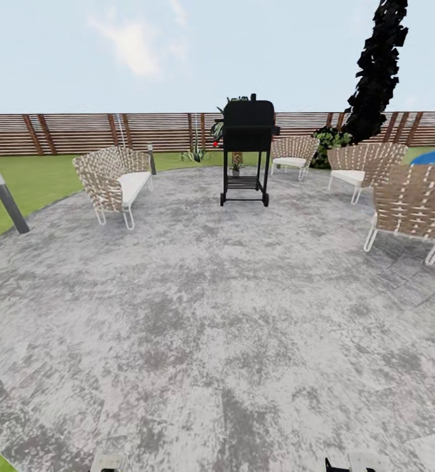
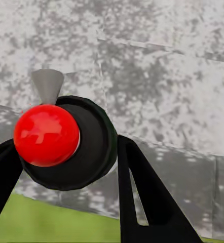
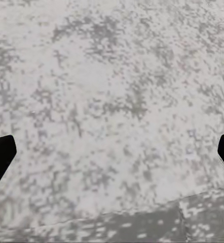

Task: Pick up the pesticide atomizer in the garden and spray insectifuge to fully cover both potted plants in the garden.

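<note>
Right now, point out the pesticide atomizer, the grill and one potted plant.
pesticide atomizer point(image 2: 89, 147): left wrist view, dark body beside the red spot.
grill point(image 1: 248, 124): head view, black lid.
potted plant point(image 1: 235, 168): head view, leaves seen between the grill's legs.

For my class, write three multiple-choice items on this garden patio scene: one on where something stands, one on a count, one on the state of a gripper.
1. Where does the black grill stand?
A. on the lawn
B. on the paved patio, towards the fence
C. beside the bollard light

2. How many woven chairs stand around the patio?
A. two
B. four
C. six

3. What is the left gripper doing?
A. hanging open with nothing in it
B. gripping a chair leg
C. holding the pesticide atomizer

Answers:
1 B, since grey paving lies under its wheels, with the slatted fence behind.
2 B, since one sits left of the grill and three to its right.
3 C, since the dark bottle with its red spot sits between the black fingers.
</note>
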Robot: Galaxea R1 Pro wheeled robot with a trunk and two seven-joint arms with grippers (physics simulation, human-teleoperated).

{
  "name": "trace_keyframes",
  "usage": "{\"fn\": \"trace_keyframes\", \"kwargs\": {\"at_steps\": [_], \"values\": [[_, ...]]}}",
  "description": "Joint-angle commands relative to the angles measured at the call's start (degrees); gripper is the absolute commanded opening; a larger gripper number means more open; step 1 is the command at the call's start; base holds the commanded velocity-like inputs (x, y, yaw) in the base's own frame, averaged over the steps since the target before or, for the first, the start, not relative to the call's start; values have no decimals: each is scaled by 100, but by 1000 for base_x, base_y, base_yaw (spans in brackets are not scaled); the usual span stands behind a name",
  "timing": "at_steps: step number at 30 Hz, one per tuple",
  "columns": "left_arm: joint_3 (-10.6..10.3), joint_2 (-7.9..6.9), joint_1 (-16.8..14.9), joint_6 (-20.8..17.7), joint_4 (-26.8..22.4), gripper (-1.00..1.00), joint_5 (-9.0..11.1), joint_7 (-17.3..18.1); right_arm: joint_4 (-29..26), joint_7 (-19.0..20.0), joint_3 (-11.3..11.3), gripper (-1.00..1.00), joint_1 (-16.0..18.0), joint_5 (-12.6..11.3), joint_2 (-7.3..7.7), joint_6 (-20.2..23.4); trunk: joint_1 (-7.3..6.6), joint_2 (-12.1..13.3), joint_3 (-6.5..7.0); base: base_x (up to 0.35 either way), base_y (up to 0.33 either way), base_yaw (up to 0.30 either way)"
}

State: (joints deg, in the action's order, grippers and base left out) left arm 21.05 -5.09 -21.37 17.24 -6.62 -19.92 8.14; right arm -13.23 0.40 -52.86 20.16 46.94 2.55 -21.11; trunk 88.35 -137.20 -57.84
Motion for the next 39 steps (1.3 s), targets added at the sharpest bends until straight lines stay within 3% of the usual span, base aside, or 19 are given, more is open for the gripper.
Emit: {"fn": "trace_keyframes", "kwargs": {"at_steps": [1, 39], "values": [[51, 0, -5, 16, 3, -100, -38, 30, 5, 4, -49, 100, 5, 52, 0, -27, 2, -2, -5, 339, 0, 0], [56, 0, -2, 16, 3, -100, -38, 30, 5, 4, -49, 100, 5, 52, -2, -29, 2, -2, -5, 339, 0, 0]]}}
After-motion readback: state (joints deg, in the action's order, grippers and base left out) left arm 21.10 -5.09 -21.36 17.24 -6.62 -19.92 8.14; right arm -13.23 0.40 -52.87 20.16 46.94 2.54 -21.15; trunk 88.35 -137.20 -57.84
